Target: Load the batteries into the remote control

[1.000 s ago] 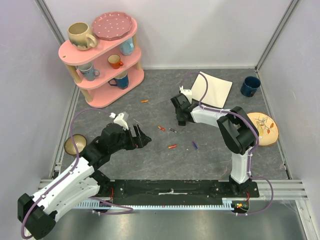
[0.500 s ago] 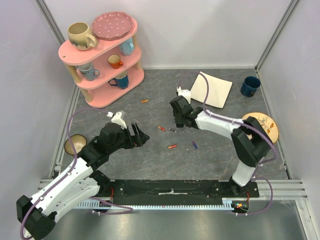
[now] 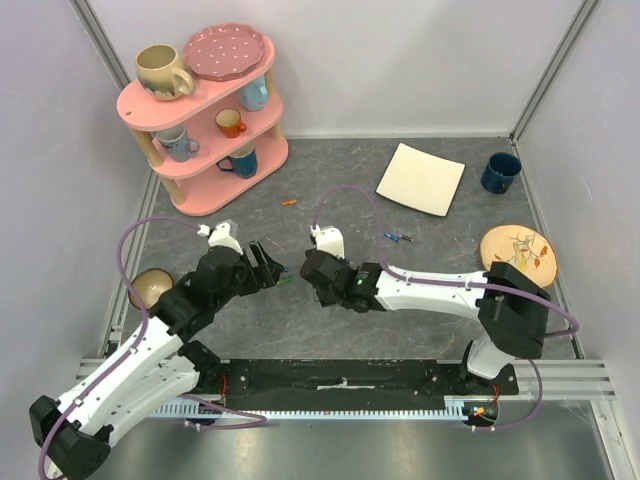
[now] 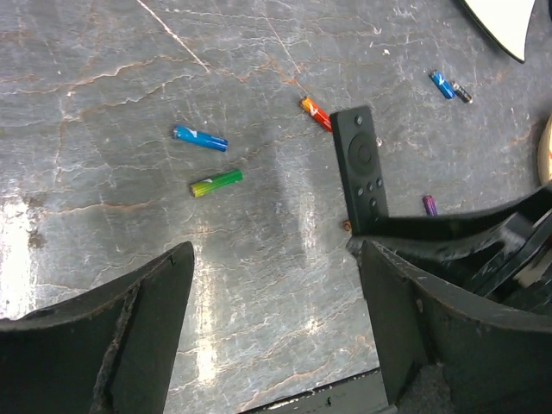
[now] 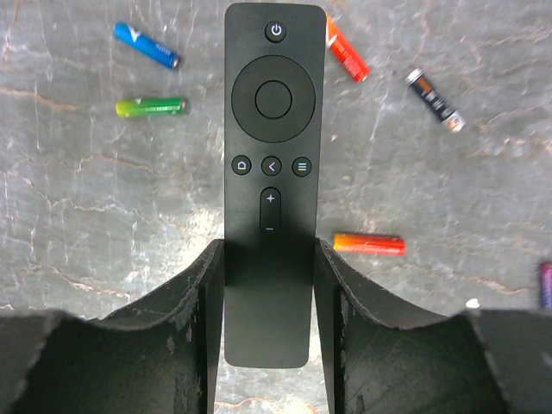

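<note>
Mugs (image 3: 160, 70) fill pink shelf (image 3: 208, 196); batteries (image 4: 200, 138) lie loose; right pincer (image 5: 268, 252) clamps remote (image 5: 272, 103).

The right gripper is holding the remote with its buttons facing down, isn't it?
No. The right gripper does hold the remote control, but its buttons face up, away from the table. The right wrist view shows it.

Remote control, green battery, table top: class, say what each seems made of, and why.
The remote control looks like matte black plastic: dull, even surface, moulded buttons. The green battery seems a metal cell in glossy printed wrap: it glints. The table top looks like veined grey stone, possibly laminate: faint sheen.
</note>
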Robot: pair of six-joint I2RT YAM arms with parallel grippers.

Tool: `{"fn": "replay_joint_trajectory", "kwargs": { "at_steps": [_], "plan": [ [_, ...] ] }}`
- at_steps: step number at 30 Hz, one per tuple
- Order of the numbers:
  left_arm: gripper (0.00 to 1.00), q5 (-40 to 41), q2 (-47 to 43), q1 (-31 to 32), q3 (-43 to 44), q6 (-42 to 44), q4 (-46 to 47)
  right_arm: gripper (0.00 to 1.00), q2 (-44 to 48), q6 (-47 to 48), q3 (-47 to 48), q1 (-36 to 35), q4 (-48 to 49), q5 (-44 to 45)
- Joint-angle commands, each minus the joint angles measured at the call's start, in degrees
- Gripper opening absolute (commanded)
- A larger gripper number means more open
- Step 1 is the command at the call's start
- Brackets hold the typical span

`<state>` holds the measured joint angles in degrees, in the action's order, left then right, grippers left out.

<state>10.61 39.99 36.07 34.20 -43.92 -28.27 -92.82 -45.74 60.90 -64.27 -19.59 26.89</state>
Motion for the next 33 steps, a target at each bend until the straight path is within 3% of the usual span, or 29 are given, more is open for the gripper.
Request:
{"fn": "replay_joint_trajectory", "kwargs": {
  "at_steps": [1,19,22,29,33],
  "plan": [
    [0.83,3.98,-2.45,-0.04,0.96,-3.54,-1.35,0.37,-1.92,-6.38,0.44,-3.40,-0.71,4.21],
    [0.75,4.68,-7.73,-0.04,-2.64,-6.35,-2.31,0.40,-12.21,-12.27,3.34,-4.55,0.08,2.03],
    [0.75,4.86,-7.73,-0.04,-2.73,-6.09,-2.31,0.45,-13.70,-11.66,4.31,-4.64,0.08,1.49],
    [0.76,5.03,-6.77,-0.04,-3.08,-6.26,-2.31,0.72,-15.03,-11.13,5.54,-4.55,0.00,0.18],
    [0.78,5.47,-5.97,-0.04,-2.99,-6.18,-2.05,0.81,-11.88,-11.13,5.19,-4.55,-1.23,0.35]
  ]
}}
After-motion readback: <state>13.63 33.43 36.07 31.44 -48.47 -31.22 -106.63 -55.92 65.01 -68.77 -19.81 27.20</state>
